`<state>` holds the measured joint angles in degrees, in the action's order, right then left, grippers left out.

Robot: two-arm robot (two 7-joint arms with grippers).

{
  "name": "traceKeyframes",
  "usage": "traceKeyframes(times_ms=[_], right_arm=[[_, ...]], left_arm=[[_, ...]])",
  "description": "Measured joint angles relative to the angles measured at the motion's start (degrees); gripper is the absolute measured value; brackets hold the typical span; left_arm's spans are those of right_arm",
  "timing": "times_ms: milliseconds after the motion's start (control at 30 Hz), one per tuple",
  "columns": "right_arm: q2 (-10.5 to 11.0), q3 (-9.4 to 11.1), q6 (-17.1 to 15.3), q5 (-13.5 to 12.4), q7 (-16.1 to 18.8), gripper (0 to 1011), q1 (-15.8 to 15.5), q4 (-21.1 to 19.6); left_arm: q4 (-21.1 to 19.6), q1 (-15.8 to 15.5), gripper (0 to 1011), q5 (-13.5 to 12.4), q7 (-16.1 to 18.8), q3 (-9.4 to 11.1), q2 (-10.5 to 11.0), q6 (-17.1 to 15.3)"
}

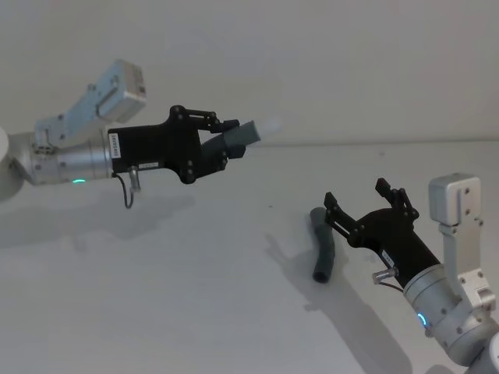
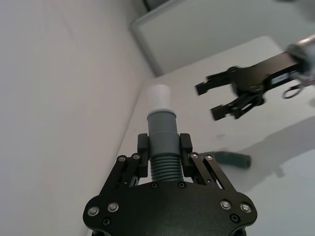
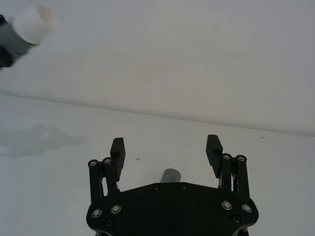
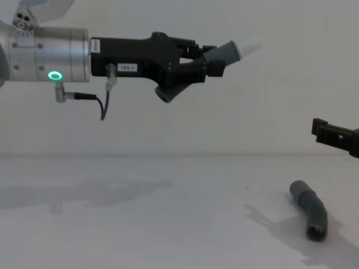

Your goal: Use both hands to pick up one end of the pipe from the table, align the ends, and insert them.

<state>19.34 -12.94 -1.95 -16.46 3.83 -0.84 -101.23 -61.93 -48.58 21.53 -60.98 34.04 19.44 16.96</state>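
Above the table (image 1: 195,296), my left gripper (image 1: 230,140) clamps the pipe (image 1: 243,135), white tip (image 1: 270,125) toward two o'clock; right gripper (image 1: 355,192) spread wide.

A plain off-white wall (image 1: 327,54) (bare, softly lit) stands behind; 1 pale, grey-bordered panel (image 2: 211,29) adjoins it.
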Motion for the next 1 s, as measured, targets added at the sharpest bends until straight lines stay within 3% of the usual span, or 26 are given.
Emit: traceKeyframes(times_ms=[333,533,767,1000], right_arm=[[0.0,0.0,0.0,0.0,0.0,1000,0.0,0.0],[0.0,0.0,0.0,0.0,0.0,1000,0.0,0.0],[0.0,0.0,0.0,0.0,0.0,1000,0.0,0.0],[0.0,0.0,0.0,0.0,0.0,1000,0.0,0.0]], left_arm=[[1.6,-1.8,336,5.6,-10.1,-0.2,0.9,5.0],[1.7,-2.2,339,7.4,-13.8,-0.2,1.8,6.4],[1.1,-2.3,339,8.1,-15.2,-0.1,2.7,7.3],[0.2,-2.0,339,7.6,-14.0,0.0,3.4,7.9]])
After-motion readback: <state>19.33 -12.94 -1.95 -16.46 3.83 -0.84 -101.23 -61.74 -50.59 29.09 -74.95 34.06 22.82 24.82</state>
